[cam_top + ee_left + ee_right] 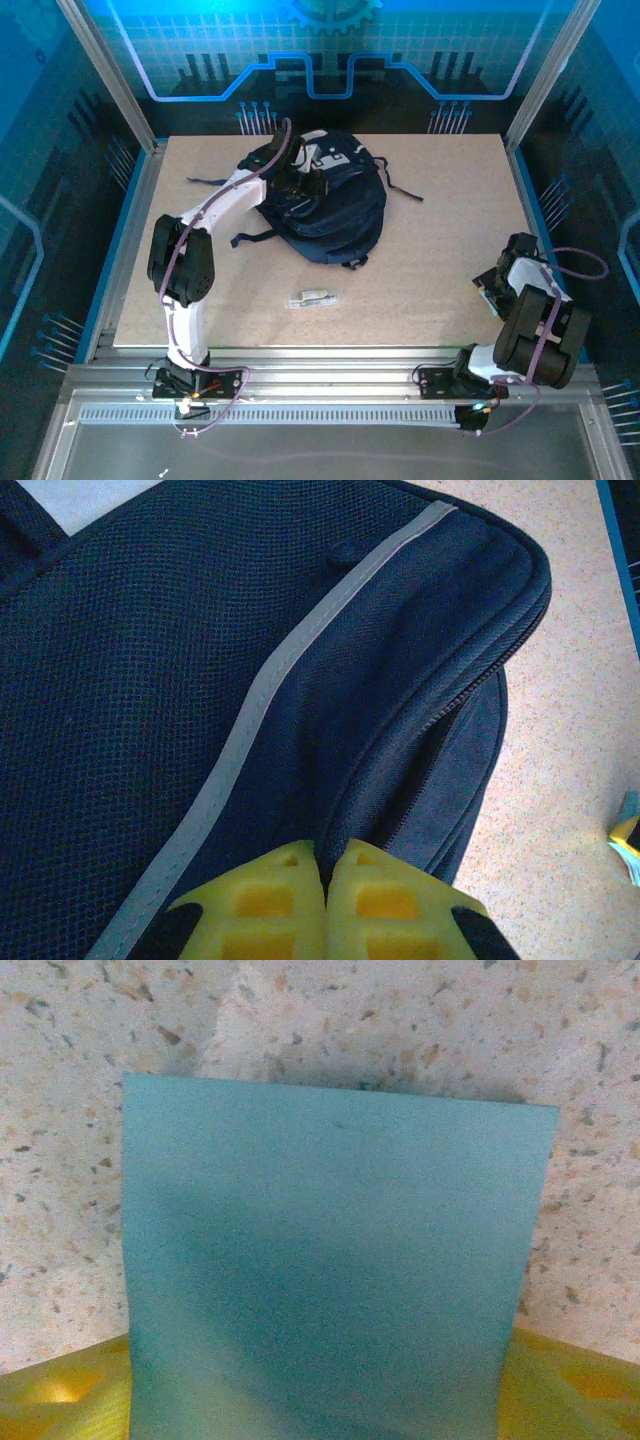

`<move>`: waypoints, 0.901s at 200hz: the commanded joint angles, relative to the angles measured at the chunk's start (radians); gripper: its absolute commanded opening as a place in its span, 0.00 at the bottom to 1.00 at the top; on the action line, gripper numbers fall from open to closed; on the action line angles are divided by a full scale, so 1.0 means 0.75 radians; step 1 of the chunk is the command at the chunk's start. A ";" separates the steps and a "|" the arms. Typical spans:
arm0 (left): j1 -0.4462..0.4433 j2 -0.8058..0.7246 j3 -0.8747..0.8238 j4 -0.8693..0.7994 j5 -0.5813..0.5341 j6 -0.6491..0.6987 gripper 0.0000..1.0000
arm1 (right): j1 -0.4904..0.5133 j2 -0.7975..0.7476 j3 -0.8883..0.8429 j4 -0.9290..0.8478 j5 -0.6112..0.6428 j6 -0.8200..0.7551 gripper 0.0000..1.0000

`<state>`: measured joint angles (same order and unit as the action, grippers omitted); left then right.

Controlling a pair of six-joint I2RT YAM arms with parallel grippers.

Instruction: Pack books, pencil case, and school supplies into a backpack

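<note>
Here on the table (pixel 440 240), the navy backpack (pixel 330 205) lies far-centre, left jaws shut on its zip seam. Right jaws straddle a book (pixel 330 1260) at the right edge, grip unclear. A pale oblong item (pixel 312 297) lies mid-table.

Left arm (pixel 215 205) stretched from lower left to upper centre of the top view. Left hand (pixel 325 905) closed, fingertips (pixel 270 910) pressed together. Right arm (pixel 530 320) folded tight at lower right, right hand (pixel 495 285) down low, fingers (pixel 60 1395) wide apart; grip unclear.
</note>
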<state>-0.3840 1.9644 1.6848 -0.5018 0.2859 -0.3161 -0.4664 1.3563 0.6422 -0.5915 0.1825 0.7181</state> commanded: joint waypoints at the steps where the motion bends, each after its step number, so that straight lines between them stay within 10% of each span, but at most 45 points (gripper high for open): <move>1: 0.018 -0.083 -0.019 0.009 0.043 -0.060 0.00 | -0.014 -0.090 -0.046 0.079 -0.079 -0.040 0.60; 180: 0.033 -0.100 -0.070 0.098 0.056 -0.147 0.00 | 0.347 -0.164 0.155 0.028 -0.355 -0.203 0.55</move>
<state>-0.3737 1.9472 1.6390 -0.4416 0.3054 -0.3729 -0.2527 1.2224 0.7059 -0.5667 -0.0547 0.5743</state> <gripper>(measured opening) 0.053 0.611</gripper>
